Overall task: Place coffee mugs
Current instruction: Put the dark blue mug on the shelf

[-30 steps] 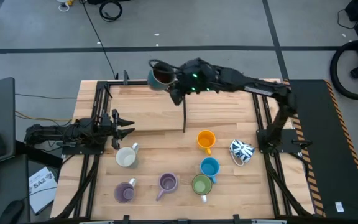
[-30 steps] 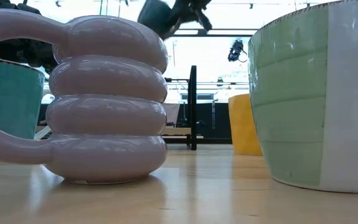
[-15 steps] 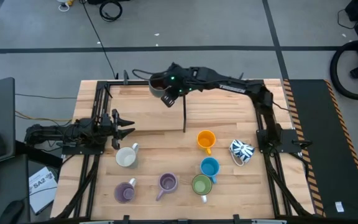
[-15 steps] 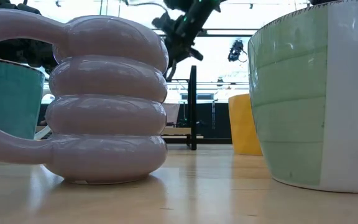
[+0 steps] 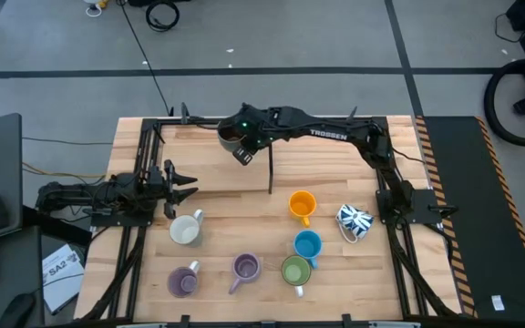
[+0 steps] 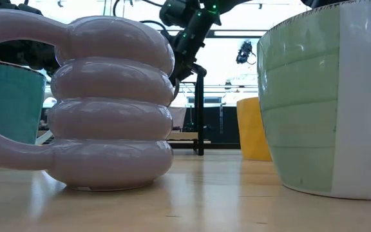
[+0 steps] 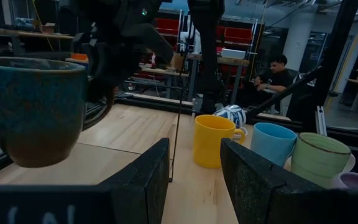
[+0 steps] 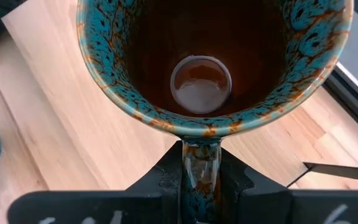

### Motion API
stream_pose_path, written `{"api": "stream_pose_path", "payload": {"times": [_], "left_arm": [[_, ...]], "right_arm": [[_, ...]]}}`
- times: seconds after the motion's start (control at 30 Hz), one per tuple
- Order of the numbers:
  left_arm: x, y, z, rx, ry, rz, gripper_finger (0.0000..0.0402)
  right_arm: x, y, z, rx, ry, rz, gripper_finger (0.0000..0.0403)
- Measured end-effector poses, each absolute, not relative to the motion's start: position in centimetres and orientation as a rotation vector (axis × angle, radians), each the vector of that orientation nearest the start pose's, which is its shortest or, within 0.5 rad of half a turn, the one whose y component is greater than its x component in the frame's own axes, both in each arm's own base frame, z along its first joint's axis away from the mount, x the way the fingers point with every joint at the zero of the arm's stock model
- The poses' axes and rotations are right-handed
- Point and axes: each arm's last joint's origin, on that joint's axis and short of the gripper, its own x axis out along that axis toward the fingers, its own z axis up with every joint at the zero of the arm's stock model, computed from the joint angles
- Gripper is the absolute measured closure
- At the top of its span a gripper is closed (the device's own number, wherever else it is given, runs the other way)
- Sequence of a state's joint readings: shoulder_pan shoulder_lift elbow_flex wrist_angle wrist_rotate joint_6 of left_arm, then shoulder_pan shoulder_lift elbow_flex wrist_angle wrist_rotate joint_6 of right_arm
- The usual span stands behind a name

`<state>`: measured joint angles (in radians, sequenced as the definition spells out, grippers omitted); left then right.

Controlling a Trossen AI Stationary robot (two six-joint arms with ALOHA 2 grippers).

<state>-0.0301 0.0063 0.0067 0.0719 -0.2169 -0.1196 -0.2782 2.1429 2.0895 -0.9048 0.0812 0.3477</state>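
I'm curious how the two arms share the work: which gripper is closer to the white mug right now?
Left. The left gripper waits beside the white mug, just beyond it. The right gripper is across the table's far side, holding a dark teal mug by its handle.

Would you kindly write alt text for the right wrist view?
Seen from directly above, a dark teal mug with a glossy brown inside fills the view, its handle clamped between the right claw. Below it lies the pale wooden table.
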Motion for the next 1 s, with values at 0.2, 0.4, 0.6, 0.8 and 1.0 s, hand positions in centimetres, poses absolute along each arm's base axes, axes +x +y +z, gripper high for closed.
{"api": "stream_pose_path", "payload": {"times": [0.2, 0.4, 0.6, 0.8, 1.0], "left_arm": [[9.7, 0.3, 17.2, -0.128, -0.083, 0.182, 0.0251], [9.7, 0.3, 17.2, -0.128, -0.083, 0.182, 0.0251], [9.7, 0.3, 17.2, -0.128, -0.082, 0.182, 0.0251], [9.7, 0.3, 17.2, -0.128, -0.082, 0.182, 0.0251], [9.7, 0.3, 17.2, -0.128, -0.082, 0.182, 0.0251]], "right_arm": [[45.0, -12.3, 28.7, 0.402, 0.909, -0.484, 0.0346], [44.9, -12.0, 26.8, 0.402, 0.946, -0.484, 0.0346], [45.0, -12.1, 25.9, 0.402, 0.949, -0.485, 0.0345], [44.8, -12.0, 25.2, 0.403, 0.979, -0.489, 0.0342], [44.7, -12.0, 25.2, 0.402, 0.984, -0.485, 0.0327]]}}
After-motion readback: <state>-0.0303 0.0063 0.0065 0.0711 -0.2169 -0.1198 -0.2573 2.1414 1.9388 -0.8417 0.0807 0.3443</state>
